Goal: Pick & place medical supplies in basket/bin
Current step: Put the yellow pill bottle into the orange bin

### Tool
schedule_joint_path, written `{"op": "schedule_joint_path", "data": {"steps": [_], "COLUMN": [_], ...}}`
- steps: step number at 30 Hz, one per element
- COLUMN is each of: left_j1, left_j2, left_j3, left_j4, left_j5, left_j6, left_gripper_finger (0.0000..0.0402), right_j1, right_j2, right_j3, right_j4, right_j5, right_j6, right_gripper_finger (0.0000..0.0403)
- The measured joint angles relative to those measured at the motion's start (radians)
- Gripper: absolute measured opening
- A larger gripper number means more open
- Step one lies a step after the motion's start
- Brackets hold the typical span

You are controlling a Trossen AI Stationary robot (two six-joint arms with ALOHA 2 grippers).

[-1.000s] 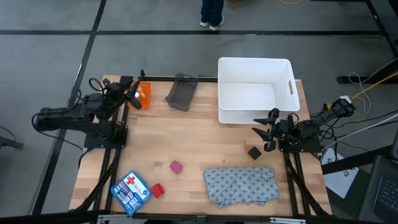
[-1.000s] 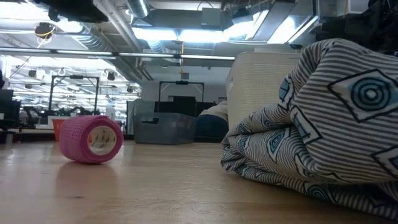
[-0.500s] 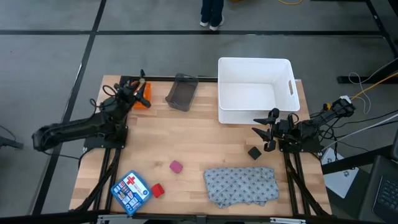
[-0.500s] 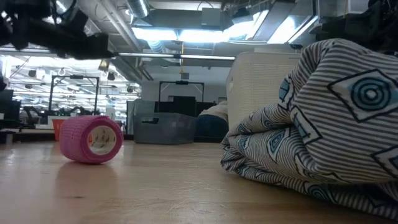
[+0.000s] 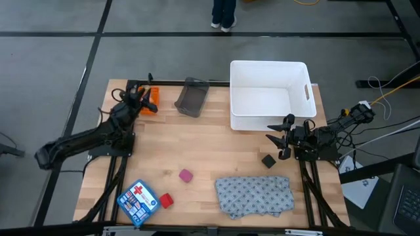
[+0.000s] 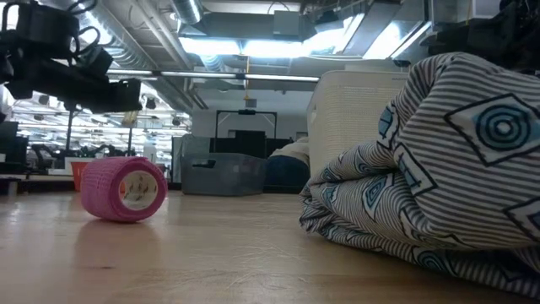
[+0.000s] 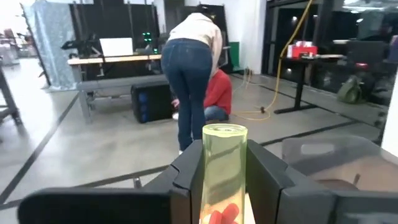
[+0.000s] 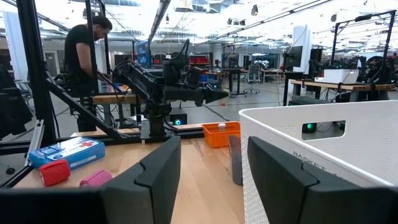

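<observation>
We see the left gripper [image 7: 226,171] now clamped on a clear yellowish plastic vial [image 7: 224,168], being lowered toward the small orange bin [image 5: 151,100], while the right gripper [image 5: 283,137], partly open, waits beside the white plastic basket.

Grey floor [image 5: 164,19], desks [image 7: 115,60], perhaps a workshop
</observation>
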Motion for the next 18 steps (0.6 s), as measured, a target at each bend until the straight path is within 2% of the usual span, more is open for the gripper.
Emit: {"op": "schedule_joint_path", "data": {"steps": [7, 14, 18], "left_j1": [0.103, 0.208, 0.269], "left_j2": [0.054, 0.144, 0.209], "left_j3": [-0.002, 0.012, 0.071], "left_j4": [-0.034, -0.098, -0.173], "left_j5": [0.067, 0.185, 0.274], "left_j6": [-0.125, -0.169, -0.191], "left_gripper_finger": [0.0084, 0.0084, 0.0084], "right_j1": [0.000, 0.000, 0.000], "right_j2": [0.000, 0.000, 0.000], "right_j3": [0.000, 0.000, 0.000], "right_j4": [0.000, 0.000, 0.000], "right_j5": [0.000, 0.000, 0.000], "right_j6": [0.000, 0.000, 0.000], "right_gripper_finger": [0.0187, 0.0187, 0.0187]}}
